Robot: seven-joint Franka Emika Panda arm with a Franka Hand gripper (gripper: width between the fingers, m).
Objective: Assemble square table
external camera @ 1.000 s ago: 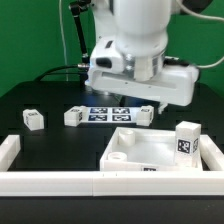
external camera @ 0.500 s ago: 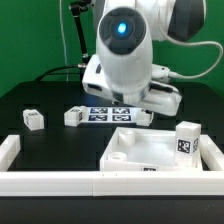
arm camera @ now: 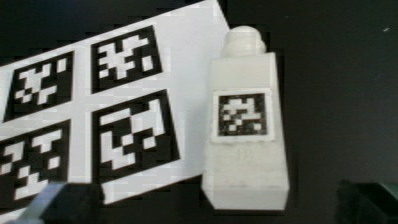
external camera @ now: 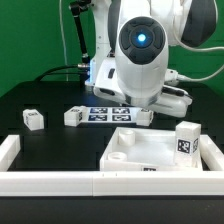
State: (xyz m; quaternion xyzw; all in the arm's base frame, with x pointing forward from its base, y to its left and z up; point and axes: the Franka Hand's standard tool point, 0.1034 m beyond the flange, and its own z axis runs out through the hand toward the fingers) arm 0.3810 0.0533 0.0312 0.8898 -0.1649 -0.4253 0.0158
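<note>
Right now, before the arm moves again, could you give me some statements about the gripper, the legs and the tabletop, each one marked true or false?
1. The gripper is open and holds nothing. True.
2. The tabletop lies at the exterior view's left. False: it lies at the right, near the front.
3. A leg lies beside the marker board, below the gripper. True.
4. Every leg lies flat. False: the upright leg stands at the exterior view's right.

Bright, even lighting; wrist view slightly soft.
</note>
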